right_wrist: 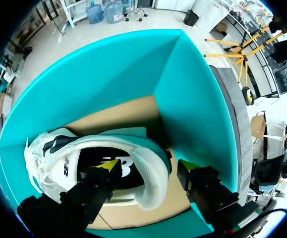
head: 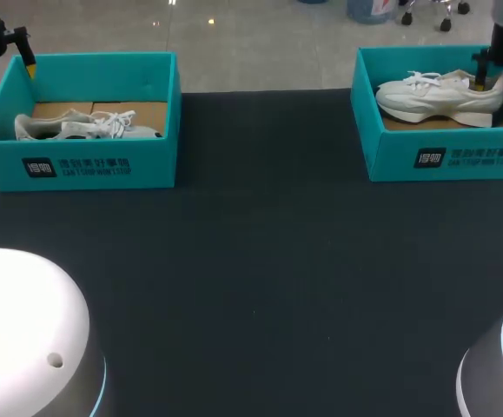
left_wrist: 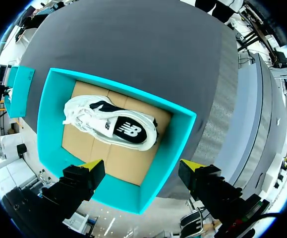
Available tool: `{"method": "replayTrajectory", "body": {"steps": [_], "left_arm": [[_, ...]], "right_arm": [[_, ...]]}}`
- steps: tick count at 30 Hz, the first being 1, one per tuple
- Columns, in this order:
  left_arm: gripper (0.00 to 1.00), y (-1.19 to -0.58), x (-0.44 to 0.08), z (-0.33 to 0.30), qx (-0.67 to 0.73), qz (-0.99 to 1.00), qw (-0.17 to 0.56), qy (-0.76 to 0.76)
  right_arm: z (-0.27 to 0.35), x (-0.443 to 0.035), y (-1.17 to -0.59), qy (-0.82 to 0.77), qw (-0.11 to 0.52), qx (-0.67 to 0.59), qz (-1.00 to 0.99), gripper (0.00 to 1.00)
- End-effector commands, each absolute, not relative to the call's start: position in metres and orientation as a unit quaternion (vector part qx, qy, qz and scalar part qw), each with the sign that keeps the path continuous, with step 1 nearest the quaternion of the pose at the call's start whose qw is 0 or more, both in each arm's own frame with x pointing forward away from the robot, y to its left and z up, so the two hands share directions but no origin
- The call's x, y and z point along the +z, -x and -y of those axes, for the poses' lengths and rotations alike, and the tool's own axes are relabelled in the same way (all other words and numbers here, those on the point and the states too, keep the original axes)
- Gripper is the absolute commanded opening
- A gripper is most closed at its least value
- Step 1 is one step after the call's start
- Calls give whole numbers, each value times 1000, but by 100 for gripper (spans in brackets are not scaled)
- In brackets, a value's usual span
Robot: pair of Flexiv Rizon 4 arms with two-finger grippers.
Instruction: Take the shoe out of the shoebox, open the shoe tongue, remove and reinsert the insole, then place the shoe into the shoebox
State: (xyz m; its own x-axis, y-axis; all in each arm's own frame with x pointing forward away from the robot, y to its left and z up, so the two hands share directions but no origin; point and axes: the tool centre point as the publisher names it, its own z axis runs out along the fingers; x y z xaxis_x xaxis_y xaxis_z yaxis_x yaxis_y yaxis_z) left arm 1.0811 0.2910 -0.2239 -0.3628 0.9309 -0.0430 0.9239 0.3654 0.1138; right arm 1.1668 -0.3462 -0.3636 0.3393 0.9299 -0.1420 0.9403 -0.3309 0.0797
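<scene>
Two teal shoeboxes stand at the table's far corners. In the right box a white shoe lies on brown cardboard, toe toward the middle. My right gripper is down at its heel. In the right wrist view one finger is inside the shoe and the other finger outside the heel, a small gap showing; the gripper is open around the heel wall. My left gripper hangs open above the left box, where a second white shoe lies sole down.
The dark table mat stretches between the two boxes. The robot's white rounded housings sit at the near corners. In the left wrist view my left gripper is over the box's teal wall.
</scene>
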Motion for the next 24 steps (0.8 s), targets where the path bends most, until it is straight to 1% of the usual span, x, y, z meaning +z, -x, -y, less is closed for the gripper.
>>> {"method": "replayTrajectory", "body": {"steps": [1, 4, 7, 10, 12, 13, 16, 17, 19, 20, 22, 24], "left_arm": [[100, -1081, -224, -291, 35, -824, 49, -563], [100, -1081, -224, -291, 35, -824, 49, -563], [100, -1081, -224, -291, 35, -824, 49, -563], [100, -1081, -224, -291, 35, -824, 49, -563], [100, -1081, -224, -291, 35, -824, 49, -563], [100, -1081, -224, -291, 35, -824, 49, -563], [100, -1081, -224, -291, 35, -824, 49, -563], [100, -1081, -224, -291, 35, -824, 49, -563], [100, -1081, -224, -291, 35, -824, 49, -563], [100, -1081, -224, -291, 35, -824, 49, -563], [100, -1081, -224, -291, 35, -824, 49, -563], [100, -1081, -224, -291, 35, -824, 49, -563]], "right_arm": [[348, -372, -1176, -817, 46, -62, -572, 73], [348, -375, -1175, -816, 46, -65, -572, 73], [348, -379, -1175, -816, 45, -69, -573, 70], [348, -385, -1174, -814, 45, -75, -574, 64], [348, -386, -1174, -814, 45, -77, -574, 56], [348, -386, -1174, -815, 45, -78, -573, 47], [349, -386, -1174, -815, 47, -79, -572, 38], [349, -386, -1174, -815, 48, -80, -571, 34], [349, -386, -1173, -816, 52, -81, -569, 29], [349, -385, -1173, -817, 54, -82, -568, 24], [350, -384, -1174, -818, 57, -82, -567, 18], [350, -383, -1173, -819, 62, -85, -564, 6]]}}
